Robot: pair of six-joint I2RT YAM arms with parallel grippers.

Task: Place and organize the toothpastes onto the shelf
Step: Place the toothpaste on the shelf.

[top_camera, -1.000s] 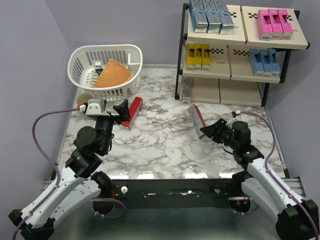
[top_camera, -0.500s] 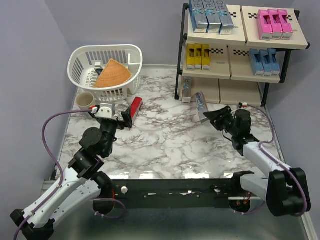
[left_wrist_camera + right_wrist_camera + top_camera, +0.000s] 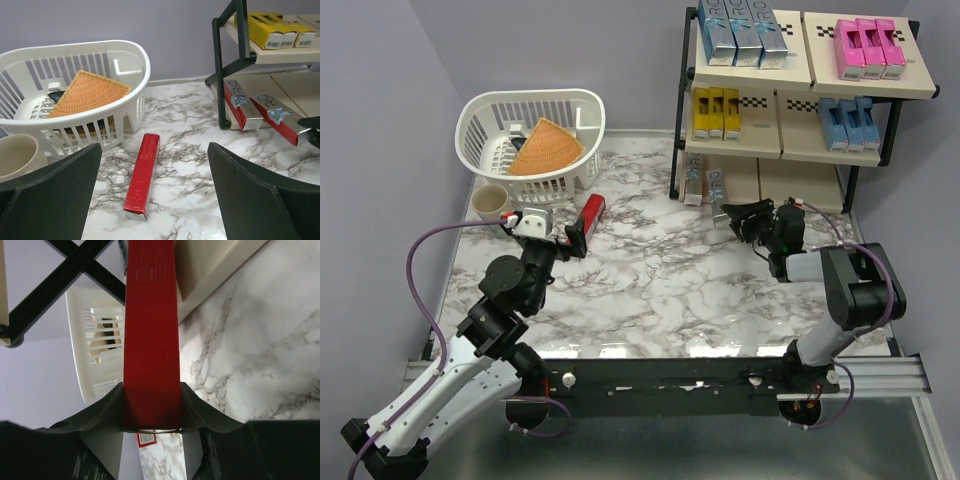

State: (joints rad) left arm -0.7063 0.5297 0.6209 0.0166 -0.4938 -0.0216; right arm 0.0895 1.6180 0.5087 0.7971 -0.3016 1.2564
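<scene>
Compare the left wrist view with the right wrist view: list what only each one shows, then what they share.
Only the left wrist view: the wicker tray in the basket, a beige cup, yellow cartons on the shelf, and the open left gripper.
Only the right wrist view: how the right gripper clamps both sides of the held red carton.
Both: the basket, the shelf's black frame, the marble table, the loose red carton lying on it and the held red carton.
</scene>
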